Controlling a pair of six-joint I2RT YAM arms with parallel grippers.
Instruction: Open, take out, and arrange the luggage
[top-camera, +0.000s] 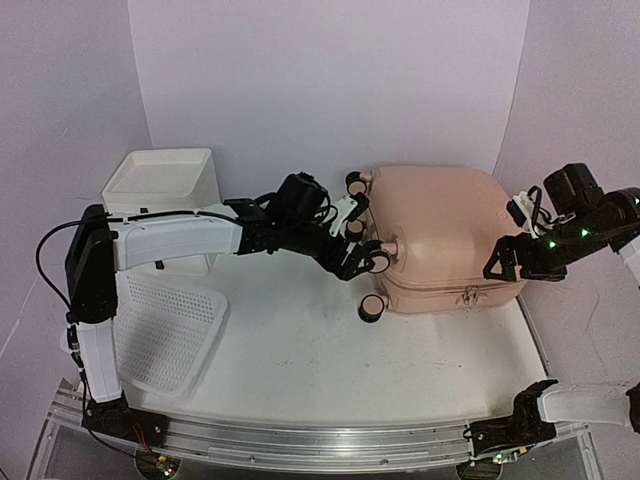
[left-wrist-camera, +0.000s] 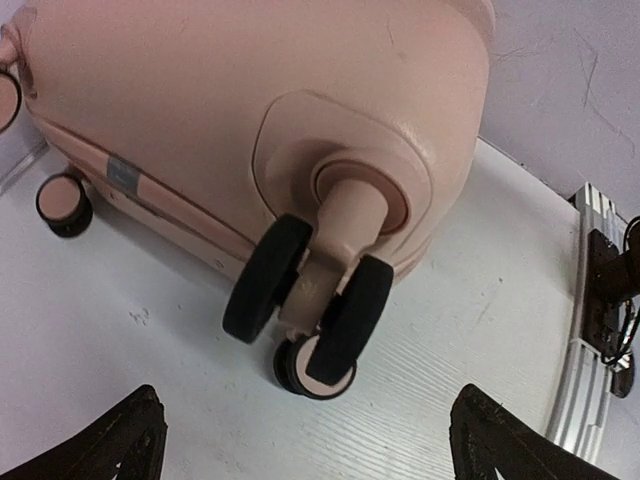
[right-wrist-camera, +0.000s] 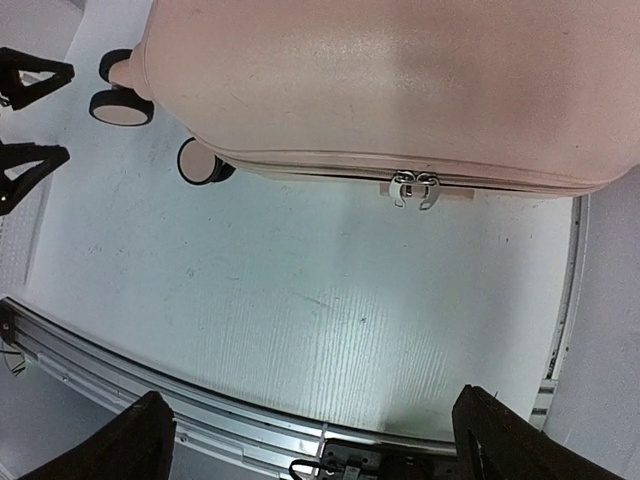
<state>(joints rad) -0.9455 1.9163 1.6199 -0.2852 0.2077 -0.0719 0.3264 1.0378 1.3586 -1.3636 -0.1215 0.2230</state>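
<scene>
The luggage (top-camera: 440, 225), a pale pink hard-shell suitcase, lies flat and closed at the table's back right, its caster wheels pointing left. Two zipper pulls (right-wrist-camera: 415, 187) sit together on its near edge. My left gripper (top-camera: 352, 250) is open at the wheel end. In the left wrist view a double black caster (left-wrist-camera: 310, 300) sits just ahead of the left gripper (left-wrist-camera: 310, 455), untouched. My right gripper (top-camera: 503, 262) hovers open by the suitcase's near right corner. In the right wrist view the right gripper (right-wrist-camera: 315, 445) holds nothing, with the suitcase (right-wrist-camera: 400, 80) beyond it.
A white plastic drawer unit (top-camera: 165, 185) stands at the back left. A white mesh basket (top-camera: 165, 330) lies in front of it. A metal rail (top-camera: 300, 440) runs along the table's near edge. White walls close in the back and sides.
</scene>
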